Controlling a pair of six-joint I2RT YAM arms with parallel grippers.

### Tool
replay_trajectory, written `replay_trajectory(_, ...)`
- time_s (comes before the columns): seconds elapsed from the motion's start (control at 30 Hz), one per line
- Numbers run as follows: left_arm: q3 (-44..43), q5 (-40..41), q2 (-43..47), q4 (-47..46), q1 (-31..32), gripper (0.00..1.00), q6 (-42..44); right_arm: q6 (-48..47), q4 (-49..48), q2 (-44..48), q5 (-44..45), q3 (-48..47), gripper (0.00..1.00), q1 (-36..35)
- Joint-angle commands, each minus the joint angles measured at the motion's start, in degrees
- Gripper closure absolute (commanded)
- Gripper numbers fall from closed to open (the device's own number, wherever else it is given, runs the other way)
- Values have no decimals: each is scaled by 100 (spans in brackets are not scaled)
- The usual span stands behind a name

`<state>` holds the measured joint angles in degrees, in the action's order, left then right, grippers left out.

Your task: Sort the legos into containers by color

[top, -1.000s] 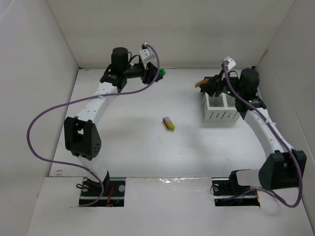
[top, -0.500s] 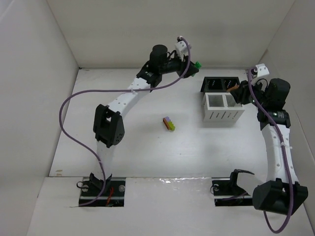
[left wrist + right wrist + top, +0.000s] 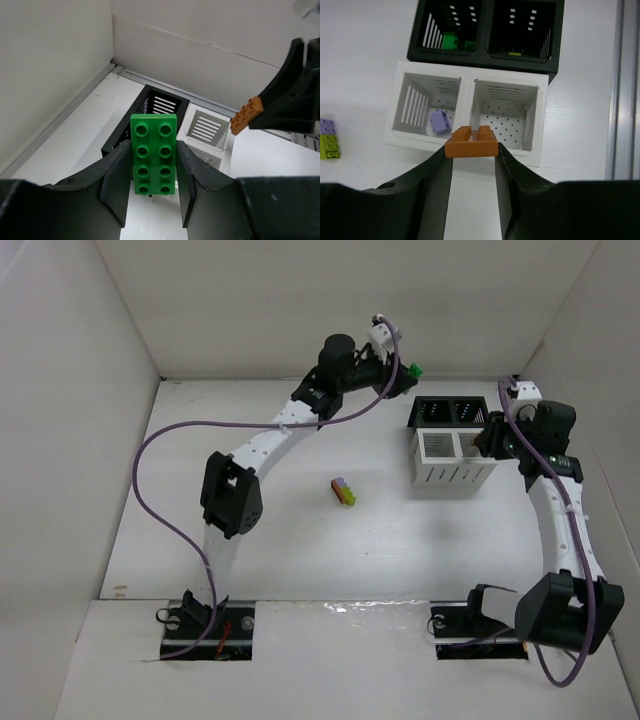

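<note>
Left gripper is clamping a green brick, hanging near the worktop's far edge, just left of the black bins. Right gripper is clamping an orange brick over the near rim of the white bins, which are touching the black bins' front. Purple brick is lying in the left white compartment. A mixed stack is sitting mid-worktop.

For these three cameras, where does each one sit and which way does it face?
Top external: above, behind the bases, looking down; both arms show.
Left wrist: faces right past its fingers, green brick, to the black bins.
Right wrist: looks down past its fingers, orange brick, onto the white bins.
Shared: both wrist views show the orange brick.
</note>
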<state>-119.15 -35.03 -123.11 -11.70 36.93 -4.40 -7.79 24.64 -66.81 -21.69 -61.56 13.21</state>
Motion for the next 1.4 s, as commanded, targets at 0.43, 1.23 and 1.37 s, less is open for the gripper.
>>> replay_trajectory(0.43, -715, 232, -538, -1158, 210, 96, -728, 261, -680, -720, 1043, -260, 84, -407)
replay_trajectory(1.23, -1892, 321, -2366, -3198, 420, 100, -1247, 1332, -523, 44, 1062, -910, 3, -891)
replay_trajectory(1.37, -1892, 391, -2490, -3198, 473, 100, -1247, 1456, -444, 229, 1114, -963, 1, -891)
